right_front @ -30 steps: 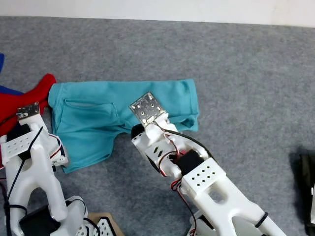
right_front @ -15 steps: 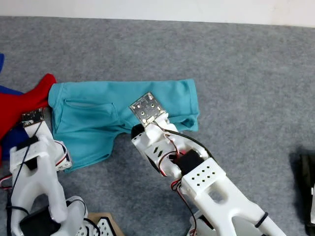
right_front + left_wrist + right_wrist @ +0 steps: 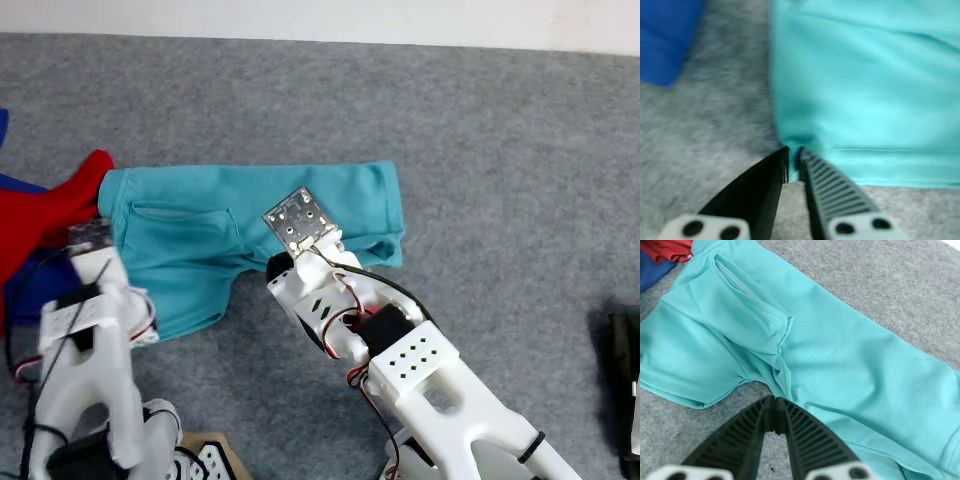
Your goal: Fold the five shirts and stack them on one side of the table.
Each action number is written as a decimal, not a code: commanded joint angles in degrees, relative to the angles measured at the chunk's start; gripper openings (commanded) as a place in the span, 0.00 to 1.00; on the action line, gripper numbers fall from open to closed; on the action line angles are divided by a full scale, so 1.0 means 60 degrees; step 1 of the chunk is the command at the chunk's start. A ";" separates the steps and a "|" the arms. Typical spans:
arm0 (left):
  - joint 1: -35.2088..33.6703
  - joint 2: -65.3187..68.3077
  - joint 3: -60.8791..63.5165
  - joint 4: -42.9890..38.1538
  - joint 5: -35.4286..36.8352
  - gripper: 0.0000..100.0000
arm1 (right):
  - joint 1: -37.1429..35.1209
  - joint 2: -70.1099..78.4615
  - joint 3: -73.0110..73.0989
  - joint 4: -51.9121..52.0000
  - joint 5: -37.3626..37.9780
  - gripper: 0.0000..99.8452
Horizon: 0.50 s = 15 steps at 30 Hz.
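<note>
Teal shirt (image 3: 250,215), red shirt (image 3: 60,205) & blue shirt (image 3: 665,35), all plain; table (image 3: 500,150) speckled grey.

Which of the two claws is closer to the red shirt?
Left. The left gripper is at the edge of the teal shirt that faces the red shirt. The right gripper is by the teal shirt's middle, farther off.
</note>
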 commanded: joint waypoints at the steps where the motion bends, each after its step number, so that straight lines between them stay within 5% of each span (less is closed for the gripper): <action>1: 0.0520 -0.0066 -0.0212 -0.0059 -0.0015 0.00 | -0.0095 -0.0271 -0.0066 0.0037 0.0088 0.01; 10: 0.1092 -0.0066 -0.2337 0.0864 0.0161 0.01 | -0.0081 -0.0271 -0.0066 0.0037 0.0088 0.01; 15: 0.1092 0.0022 -0.4007 0.1011 0.2359 0.01 | -0.0081 -0.0271 -0.0066 0.0037 0.0088 0.01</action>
